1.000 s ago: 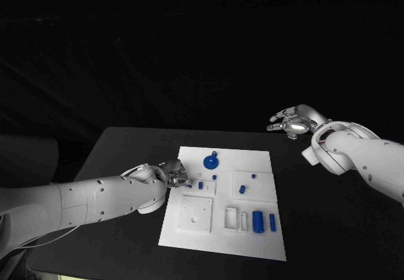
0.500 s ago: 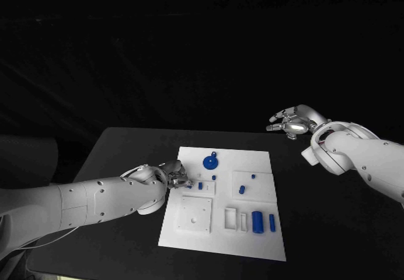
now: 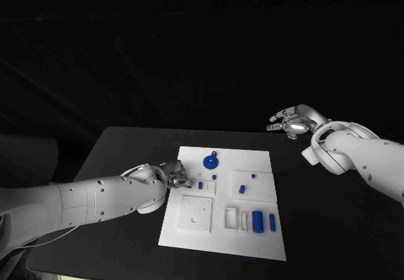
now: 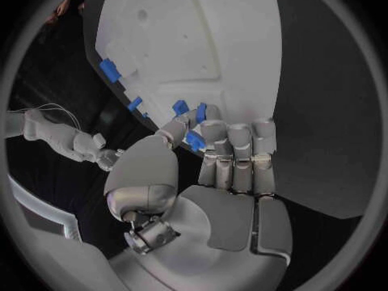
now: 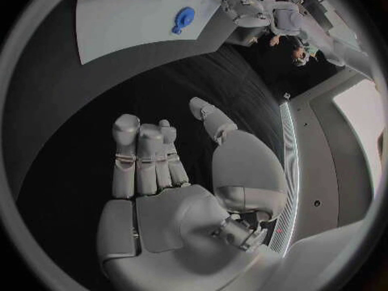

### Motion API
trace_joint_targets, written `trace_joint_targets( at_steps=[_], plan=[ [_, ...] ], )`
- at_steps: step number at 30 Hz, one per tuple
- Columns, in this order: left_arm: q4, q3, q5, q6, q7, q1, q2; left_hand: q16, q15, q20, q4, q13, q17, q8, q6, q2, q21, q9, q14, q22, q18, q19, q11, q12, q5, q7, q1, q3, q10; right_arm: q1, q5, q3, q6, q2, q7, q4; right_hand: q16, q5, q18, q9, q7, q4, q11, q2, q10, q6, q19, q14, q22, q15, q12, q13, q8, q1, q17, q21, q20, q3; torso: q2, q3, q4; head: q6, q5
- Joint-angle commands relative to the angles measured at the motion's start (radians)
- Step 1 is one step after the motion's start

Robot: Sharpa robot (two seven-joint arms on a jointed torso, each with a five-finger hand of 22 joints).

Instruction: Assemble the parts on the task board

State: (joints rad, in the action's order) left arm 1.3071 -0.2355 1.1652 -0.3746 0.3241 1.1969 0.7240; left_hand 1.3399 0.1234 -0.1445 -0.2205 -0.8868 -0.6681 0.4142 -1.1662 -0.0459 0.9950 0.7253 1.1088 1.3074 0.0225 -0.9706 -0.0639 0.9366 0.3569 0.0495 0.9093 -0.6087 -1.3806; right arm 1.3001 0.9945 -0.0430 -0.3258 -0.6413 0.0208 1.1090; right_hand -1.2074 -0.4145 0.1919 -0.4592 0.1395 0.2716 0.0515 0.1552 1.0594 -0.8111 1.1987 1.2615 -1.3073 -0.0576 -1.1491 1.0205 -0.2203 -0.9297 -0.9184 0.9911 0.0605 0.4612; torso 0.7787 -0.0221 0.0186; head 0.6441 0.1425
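Left hand (image 3: pixel 173 175) pinches blue part (image 4: pixel 194 141) over task board (image 3: pixel 253 245).

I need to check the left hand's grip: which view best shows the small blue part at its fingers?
The left wrist view: the small blue part sits close up between the left hand's fingertips. The head view shows it as a speck; the right wrist view, tiny and far.

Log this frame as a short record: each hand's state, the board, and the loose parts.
left hand: at the task board's left edge, pinching a small blue part in its fingers
right hand: raised off the board to its right, holding nothing, fingers apart
task board: white, mid-table
other parts: round blue piece, blue cylinder
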Motion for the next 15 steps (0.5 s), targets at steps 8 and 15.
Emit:
trace_joint_targets(
  at_steps=[8, 15],
  plan=[
    [-0.002, -0.005, 0.008, 0.053, 0.007, -0.007, -0.003, 0.007, 0.070, -0.123, -0.009, 0.001, 0.000, 0.008, -0.068, 0.004, 0.005, -0.001, 0.061, 0.020, 0.018, 0.000, -0.059, 0.005, 0.005, -0.065, 0.011, -0.006, -0.042, 0.000, 0.002, 0.000, 0.013, 0.001, -0.008, 0.001, 0.004, -0.003, 0.070, 0.002, 0.029, -0.001, 0.001, -0.004, -0.007, 0.020, -0.001, 0.007, -0.012, -0.001, -0.004, -0.002, -0.005, 0.007, -0.002, -0.007, 0.006, 0.000, 0.000, 0.0003, -0.0003, 0.000, 0.000],
    [-0.003, -0.005, 0.003, 0.065, 0.007, -0.007, -0.005, 0.007, 0.070, -0.123, -0.005, 0.002, 0.001, 0.009, -0.066, 0.005, 0.006, -0.001, 0.060, 0.020, 0.017, 0.001, -0.059, 0.006, 0.000, -0.064, 0.008, -0.005, -0.040, 0.000, 0.002, 0.000, 0.013, 0.000, -0.008, 0.001, 0.004, -0.003, 0.070, 0.002, 0.029, -0.001, 0.001, -0.004, -0.007, 0.020, -0.001, 0.007, -0.012, -0.001, -0.004, -0.002, -0.005, 0.007, -0.002, -0.007, 0.006, 0.000, 0.000, -0.0001, 0.0002, 0.000, 0.000]
  ],
)
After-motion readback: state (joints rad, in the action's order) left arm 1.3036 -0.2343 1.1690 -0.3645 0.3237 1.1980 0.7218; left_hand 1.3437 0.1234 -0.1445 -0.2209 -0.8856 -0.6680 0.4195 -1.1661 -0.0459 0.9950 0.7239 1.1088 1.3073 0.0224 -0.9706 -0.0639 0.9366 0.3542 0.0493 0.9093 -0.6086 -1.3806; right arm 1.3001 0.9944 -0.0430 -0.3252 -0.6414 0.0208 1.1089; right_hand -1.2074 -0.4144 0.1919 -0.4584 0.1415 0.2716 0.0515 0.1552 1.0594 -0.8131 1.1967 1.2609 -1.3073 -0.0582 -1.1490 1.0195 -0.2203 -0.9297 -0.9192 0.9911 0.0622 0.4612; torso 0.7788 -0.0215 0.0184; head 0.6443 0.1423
